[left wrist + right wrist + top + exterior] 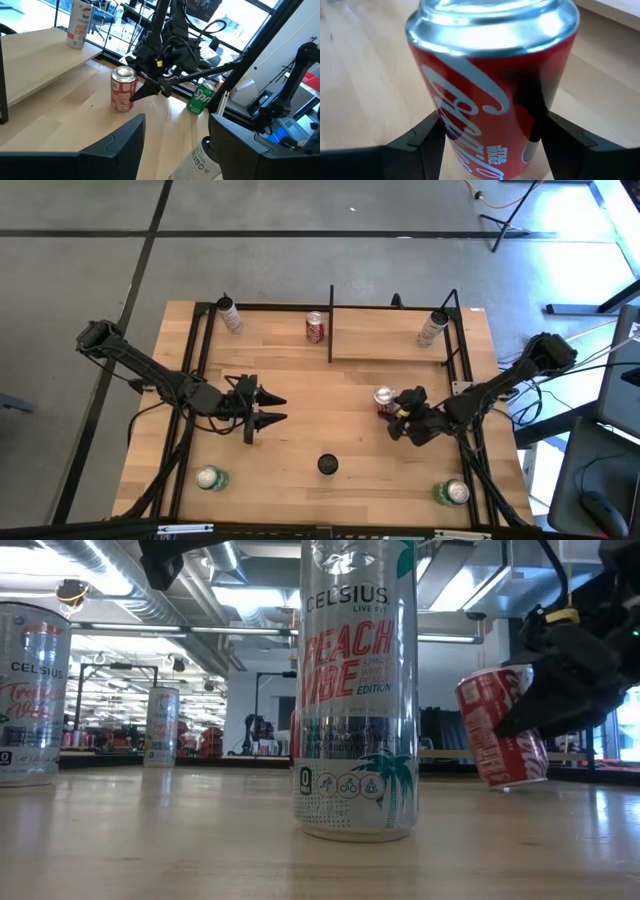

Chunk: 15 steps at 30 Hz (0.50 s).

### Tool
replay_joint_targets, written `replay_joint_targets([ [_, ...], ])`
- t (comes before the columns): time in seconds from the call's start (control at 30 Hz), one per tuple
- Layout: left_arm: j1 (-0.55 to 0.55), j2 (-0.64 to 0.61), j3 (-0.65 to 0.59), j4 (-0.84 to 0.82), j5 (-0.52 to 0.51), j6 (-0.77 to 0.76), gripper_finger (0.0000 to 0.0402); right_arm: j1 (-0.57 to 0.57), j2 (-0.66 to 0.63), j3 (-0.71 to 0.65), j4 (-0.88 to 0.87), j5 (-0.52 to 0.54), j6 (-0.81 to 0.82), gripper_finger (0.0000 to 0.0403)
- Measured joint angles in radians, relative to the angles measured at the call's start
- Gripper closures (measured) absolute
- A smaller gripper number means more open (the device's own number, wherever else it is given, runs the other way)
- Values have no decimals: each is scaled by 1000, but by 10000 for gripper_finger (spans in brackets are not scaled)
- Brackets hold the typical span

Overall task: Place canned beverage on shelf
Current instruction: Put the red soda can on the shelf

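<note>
At the right of centre in the high view, a red cola can is pinched between the fingers of the right claw and, in the low view, is seen tilted with its bottom edge still on the desk, so the grasp is judged done while the lift, carry and set-down remain. The shelf, at the upper right of the desk, already bears one tall can, and the red can is well apart from it. The left claw is held spread and empty at centre left.
</note>
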Motion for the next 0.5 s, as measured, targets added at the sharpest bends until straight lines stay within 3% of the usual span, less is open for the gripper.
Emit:
replay_joint_targets([
  [0.37,0,0,0,3,0,0,191,15,1,-7,6,-39,-69,153],
  [0.5,1,0,0,3,-10,0,191,14,2,-8,2,-48,-67,77],
])
